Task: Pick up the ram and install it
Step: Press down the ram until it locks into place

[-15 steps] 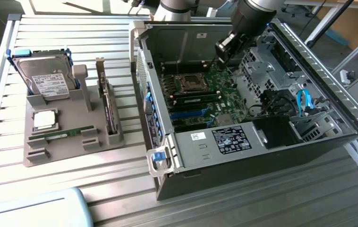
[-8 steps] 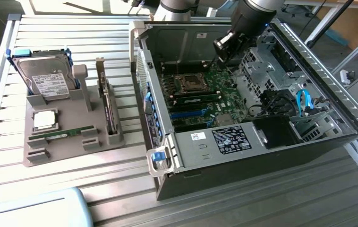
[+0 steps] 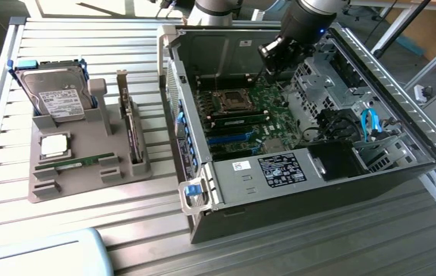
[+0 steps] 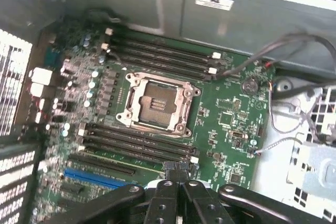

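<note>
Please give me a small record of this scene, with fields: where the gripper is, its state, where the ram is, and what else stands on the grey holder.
gripper position: black gripper over the green motherboard inside the open grey computer case
gripper state: shut, holding nothing visible
ram: thin green circuit-board stick lying in the grey holder tray, untouched
other parts on holder: silver hard drive with white label; dark expansion card standing on edge

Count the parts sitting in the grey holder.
4: hard drive at the far end, silver chip beside it, ram nearer the camera, expansion card upright toward the case. None seems hidden.
</note>
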